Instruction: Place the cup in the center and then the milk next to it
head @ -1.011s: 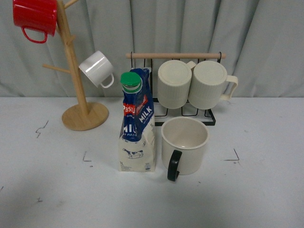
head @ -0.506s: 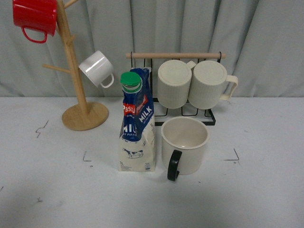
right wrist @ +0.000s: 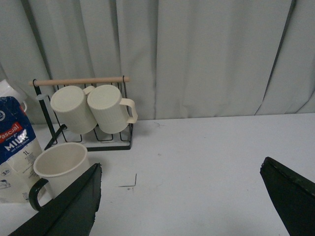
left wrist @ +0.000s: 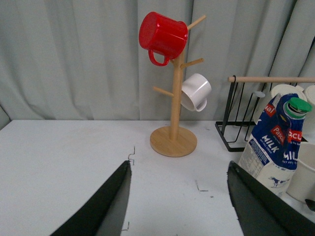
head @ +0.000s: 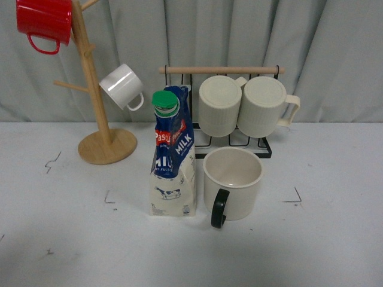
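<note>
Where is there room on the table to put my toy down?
Bare table lies right of the cup, left of the milk, and along the near edge. It is crowded behind them, by the mug rack and wooden mug tree.

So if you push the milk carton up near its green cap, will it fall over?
Probably. The milk carton is tall on a small base, so a high push could tip it toward the cup close beside it. Its top already looks bent, so it may squash a bit.

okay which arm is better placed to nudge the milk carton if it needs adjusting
Left, probably. The milk stands on the left side of the cup, and the open left gripper has the carton close by, with no mug in between.
</note>
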